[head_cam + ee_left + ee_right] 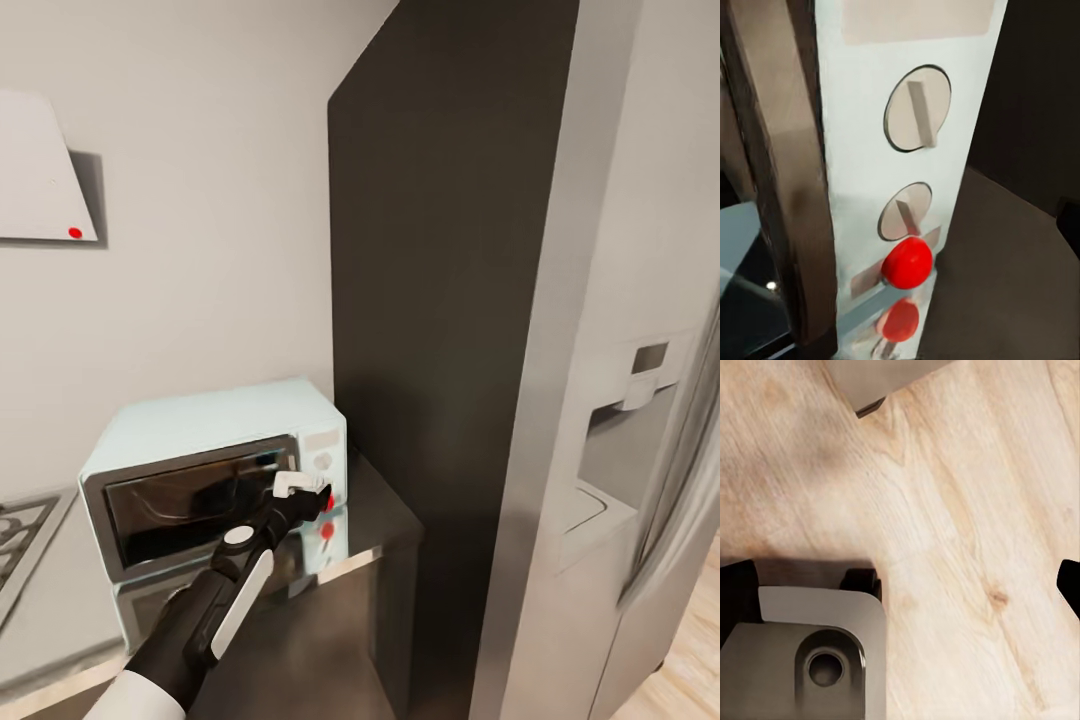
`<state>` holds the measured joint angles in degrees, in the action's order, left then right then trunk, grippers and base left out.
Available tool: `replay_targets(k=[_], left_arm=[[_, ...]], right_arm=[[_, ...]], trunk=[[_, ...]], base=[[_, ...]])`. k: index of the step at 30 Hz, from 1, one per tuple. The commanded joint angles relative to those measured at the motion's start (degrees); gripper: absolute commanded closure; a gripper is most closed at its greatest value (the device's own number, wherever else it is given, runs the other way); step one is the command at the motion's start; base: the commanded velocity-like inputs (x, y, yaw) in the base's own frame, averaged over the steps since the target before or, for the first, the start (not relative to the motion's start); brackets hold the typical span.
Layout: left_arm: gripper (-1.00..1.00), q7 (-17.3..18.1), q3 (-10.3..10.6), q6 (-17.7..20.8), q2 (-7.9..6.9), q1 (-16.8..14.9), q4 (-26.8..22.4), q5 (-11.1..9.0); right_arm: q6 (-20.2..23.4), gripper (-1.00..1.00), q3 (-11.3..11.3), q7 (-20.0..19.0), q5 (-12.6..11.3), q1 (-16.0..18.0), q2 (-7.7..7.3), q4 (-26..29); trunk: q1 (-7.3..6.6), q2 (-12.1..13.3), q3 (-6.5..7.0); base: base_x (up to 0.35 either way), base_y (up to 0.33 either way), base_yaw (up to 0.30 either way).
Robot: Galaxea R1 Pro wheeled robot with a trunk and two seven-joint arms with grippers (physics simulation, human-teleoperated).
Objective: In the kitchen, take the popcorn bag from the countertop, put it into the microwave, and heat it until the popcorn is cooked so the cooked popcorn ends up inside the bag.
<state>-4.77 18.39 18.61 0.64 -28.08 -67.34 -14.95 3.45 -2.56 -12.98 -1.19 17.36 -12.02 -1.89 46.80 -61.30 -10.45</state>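
Up close to the left gripper (322, 497) sits the microwave (190, 450), a pale blue box with its dark glass door shut. It stands on the shiny grey countertop (385, 515). Right in front of the gripper is the side panel with two round knobs (917, 108) and a red button (907, 262) just below them. I cannot tell if this gripper is wide or narrow. Off to its right rises a tall dark cabinet wall (440, 300), then a grey fridge (620, 400). Under the right arm lies a light wood floor (967, 532) and part of the grey robot base (802, 660). That gripper's black fingertips (1069, 583) sit far apart, holding nothing.
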Motion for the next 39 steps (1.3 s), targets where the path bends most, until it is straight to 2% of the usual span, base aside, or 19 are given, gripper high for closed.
replay_targets(k=[1, 8, 14, 33, 36, 38, 39], left_arm=[[-1.0, -0.5, 0.14, 0.22, -0.02, -0.05, -0.08, -0.6], [-1.0, -0.5, 0.09, 0.2, -0.02, -0.05, -0.08, -0.6], [-1.0, -0.5, 0.14, 0.39, 0.04, -0.05, -0.21, -0.66], [-1.0, -0.42, 0.28, 0.73, 0.15, -0.05, -0.34, -0.65], [-1.0, -0.34, 0.35, 1.03, 0.66, -0.05, -0.18, -1.12], [-1.0, -0.23, 0.35, 1.18, 1.71, -0.05, 2.65, -1.84], [-1.0, -0.13, 0.34, 1.06, 2.06, -0.05, 5.66, -2.15]], right_arm=[[0.07, -1.0, -0.25, -0.21, -0.13, 0.1, -0.02, -0.06], [0.07, -1.0, -0.25, -0.21, -0.13, 0.08, -0.02, -0.09], [0.15, -1.0, -0.25, -0.21, -0.13, 0.1, -0.1, -0.09], [0.06, -1.0, -0.25, -0.21, -0.13, 0.09, -0.11, -0.05], [0.15, -1.0, -0.25, -0.21, -0.06, 0.05, 0.1, -0.12], [0.22, -1.0, -0.25, -0.21, -0.05, 0.07, 0.21, -0.13], [0.24, -1.0, -0.25, -0.24, -0.05, 0.06, 0.27, -0.13]], trunk=[[0.03, -0.05, -0.08], [0.03, -0.05, -0.08], [0.03, -0.05, -0.08], [0.03, -0.05, -0.08], [0.03, -0.05, -0.08], [0.03, -0.05, -0.08], [0.03, -0.05, -0.08]], base=[[0.205, 0.0, 0.0], [0.196, 0.0, 0.0], [-0.002, 0.0, 0.0], [-0.338, 0.0, 0.0], [-0.346, 0.0, 0.0], [-0.345, 0.0, 0.0], [-0.346, 0.0, 0.0]])
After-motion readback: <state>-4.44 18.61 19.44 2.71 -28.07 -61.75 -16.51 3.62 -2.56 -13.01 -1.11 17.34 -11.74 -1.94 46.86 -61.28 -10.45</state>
